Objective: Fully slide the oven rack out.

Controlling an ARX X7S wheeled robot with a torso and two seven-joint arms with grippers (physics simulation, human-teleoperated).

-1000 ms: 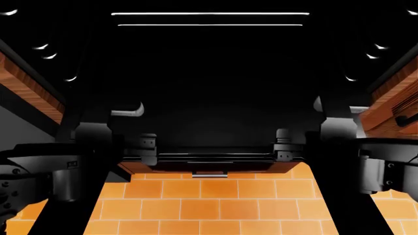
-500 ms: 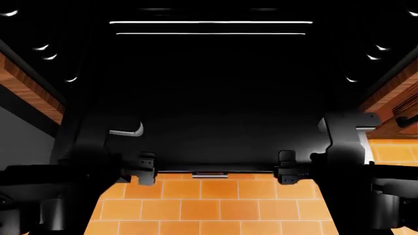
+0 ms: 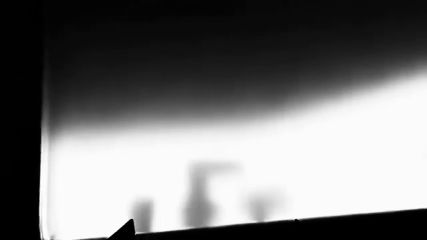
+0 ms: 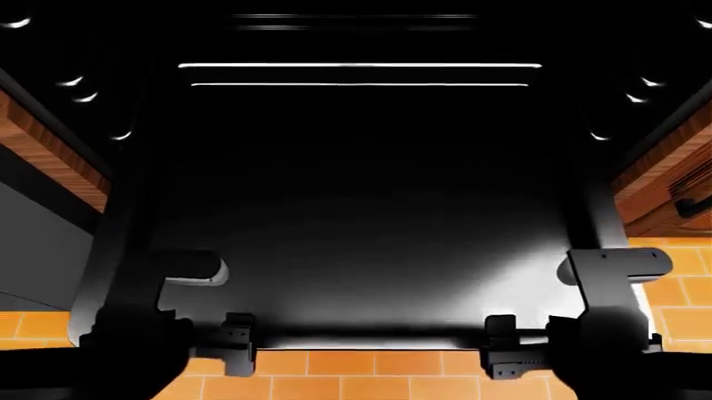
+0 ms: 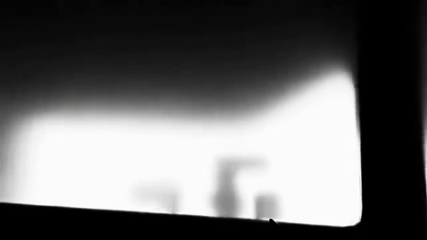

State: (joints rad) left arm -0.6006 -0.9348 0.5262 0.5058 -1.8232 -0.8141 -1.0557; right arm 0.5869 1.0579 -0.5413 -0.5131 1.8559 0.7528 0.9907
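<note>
Here, rack: the oven rack (image 4: pixel 356 233) hangs over the floor.
Pincers: my left pincer (image 4: pixel 237 343) and right pincer (image 4: pixel 503 347) sit at its front corners for an even pull; grip unclear.

Head view: dim overall, sharp, no edge distortion noted. Oven rack (image 4: pixel 356 208) near-black with a soft grey sheen toward its near edge; two thin bright lines glint at its far end. Small highlights on side pegs (image 4: pixel 83 96) left and right. Floor tiles (image 4: pixel 368 371) and wood cabinet fronts (image 4: pixel 45 150) evenly lit, saturated orange. Arms mostly in silhouette.

Left wrist view: strong white glare below, black above, soft gradient between; vague grey blurred shapes, nothing in focus.

Right wrist view: same blown-out glare, dark surround, blurred grey shadows.
</note>
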